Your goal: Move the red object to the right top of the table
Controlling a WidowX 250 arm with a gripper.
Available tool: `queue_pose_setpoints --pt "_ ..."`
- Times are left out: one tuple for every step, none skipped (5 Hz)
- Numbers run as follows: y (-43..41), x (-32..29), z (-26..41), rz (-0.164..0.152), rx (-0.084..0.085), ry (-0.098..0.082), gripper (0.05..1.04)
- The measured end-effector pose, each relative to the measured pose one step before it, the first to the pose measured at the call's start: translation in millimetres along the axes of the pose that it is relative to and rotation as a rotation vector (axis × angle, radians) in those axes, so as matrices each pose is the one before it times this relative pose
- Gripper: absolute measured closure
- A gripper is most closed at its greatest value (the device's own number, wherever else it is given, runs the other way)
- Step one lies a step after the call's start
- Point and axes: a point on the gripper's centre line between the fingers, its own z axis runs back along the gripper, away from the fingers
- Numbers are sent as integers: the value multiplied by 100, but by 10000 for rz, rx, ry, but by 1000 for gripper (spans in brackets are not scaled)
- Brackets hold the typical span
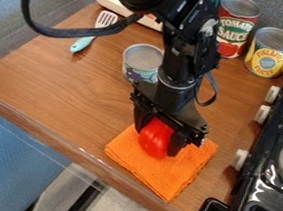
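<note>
The black gripper (pixel 157 136) hangs over the front part of the wooden table (pixel 58 94), with its two fingers on either side of the red object (pixel 155 140). That object is rounded and smooth, and its upper end lies between the fingers, which are closed against it. Beneath it is a folded orange cloth (pixel 177 176); whether the red object touches the cloth cannot be told.
Behind the arm stand a tomato sauce can (pixel 234 28) and a pineapple can (pixel 270 53). A shorter can (pixel 141 63) is left of the arm, with a spatula (pixel 82 44) farther left. The black stove (pixel 269 168) borders the right side.
</note>
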Motion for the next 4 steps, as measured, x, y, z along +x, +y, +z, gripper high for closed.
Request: queue_pose_setpoints --pt "-298 1023 1563 -62 -197 -151 289" --pt "565 3933 2464 861 -320 -693 289" --pt "705 3602 -2366 805 112 424 289" --pt "316 3024 -2394 718 161 313 289"
